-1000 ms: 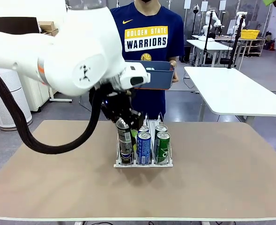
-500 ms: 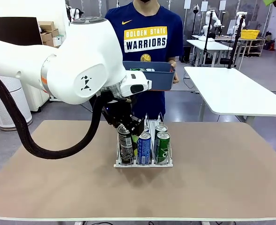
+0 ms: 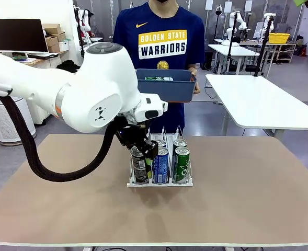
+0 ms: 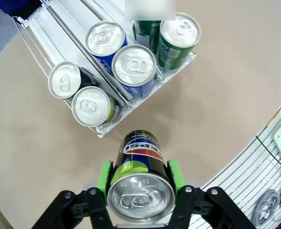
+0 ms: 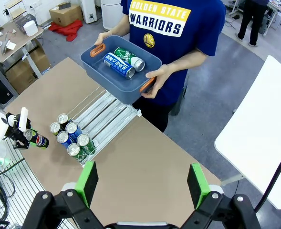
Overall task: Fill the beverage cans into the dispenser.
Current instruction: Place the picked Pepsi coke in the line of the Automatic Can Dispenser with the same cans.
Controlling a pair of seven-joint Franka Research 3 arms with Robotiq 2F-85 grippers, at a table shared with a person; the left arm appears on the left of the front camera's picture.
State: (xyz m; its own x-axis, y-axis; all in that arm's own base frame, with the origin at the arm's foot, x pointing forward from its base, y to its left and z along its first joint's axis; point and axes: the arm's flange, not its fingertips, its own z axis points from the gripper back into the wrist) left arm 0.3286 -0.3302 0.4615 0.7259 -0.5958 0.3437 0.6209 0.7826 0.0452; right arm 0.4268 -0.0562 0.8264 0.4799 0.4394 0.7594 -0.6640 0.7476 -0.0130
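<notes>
— Down it has come since a second ago: the left claw (image 4: 140,175) has sunk toward the bench (image 3: 248,198), and the Pepsi can (image 4: 140,150) it carries now sits lower.

— Is the grip sound?

— Looks so. The green pads (image 4: 103,177) are clamped on opposite sides of the can's upper wall, just under the silver rim. The right claw (image 5: 142,186) hangs with its jaws wide apart and holds nothing.

— And the dispenser (image 3: 159,183)?

— Just ahead of the left claw. Six cans (image 4: 133,64) already stand at its near end, two to a lane. The held can is just off the near corner and seems to be outside the lanes.

— How will the can handle?

— It's thin, smooth aluminium, so I'd judge it slippery and easy to dent under a hard squeeze. If it's full it will be weighty for its size, but I can't tell that from here. The wall should be stiffest near the rim, so a high hold suits it. That also leaves the base free to slide between the dividers.

— Any more to come?

— Well below the right claw, the person's hand (image 5: 155,75) holds a blue bin (image 5: 130,95) with two more cans (image 5: 120,66).
</notes>
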